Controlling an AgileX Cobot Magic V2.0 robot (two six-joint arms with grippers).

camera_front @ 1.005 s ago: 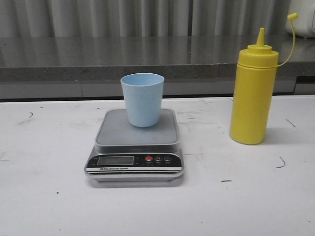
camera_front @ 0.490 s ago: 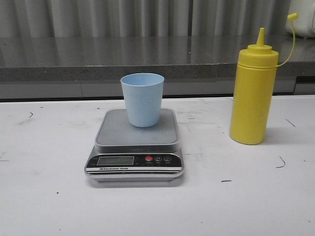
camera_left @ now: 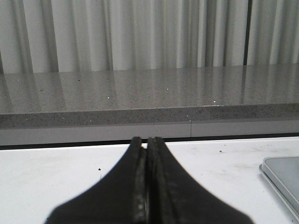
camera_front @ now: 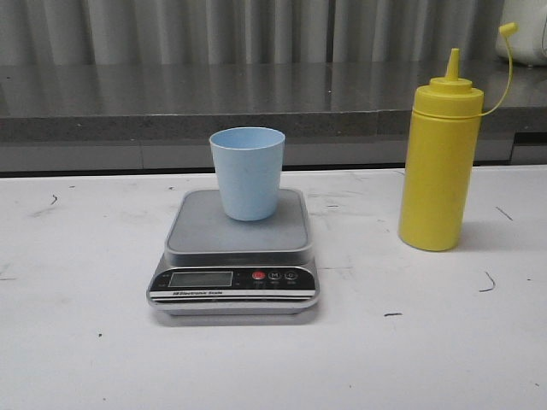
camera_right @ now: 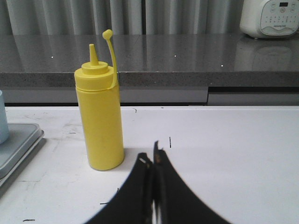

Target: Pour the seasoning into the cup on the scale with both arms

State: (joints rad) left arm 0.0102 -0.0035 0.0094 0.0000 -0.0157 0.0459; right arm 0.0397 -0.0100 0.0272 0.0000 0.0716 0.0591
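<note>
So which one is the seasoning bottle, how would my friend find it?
Start at the white table and find the silver scale with the blue cup on it. Look to its right: the bottle stands alone there. It is the only yellow thing, tall, with a pointy nozzle and a little cap on a strap.

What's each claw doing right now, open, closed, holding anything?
Left claw: closed, holding nothing.
Right claw: closed, holding nothing; the bottle stands apart from it.

Open worktop [camera_front: 77, 342] lay between scale [camera_front: 235, 256] and bottle [camera_front: 438, 162]; cup [camera_front: 248, 172] occupied the platform; bottle stood unobstructed.
</note>
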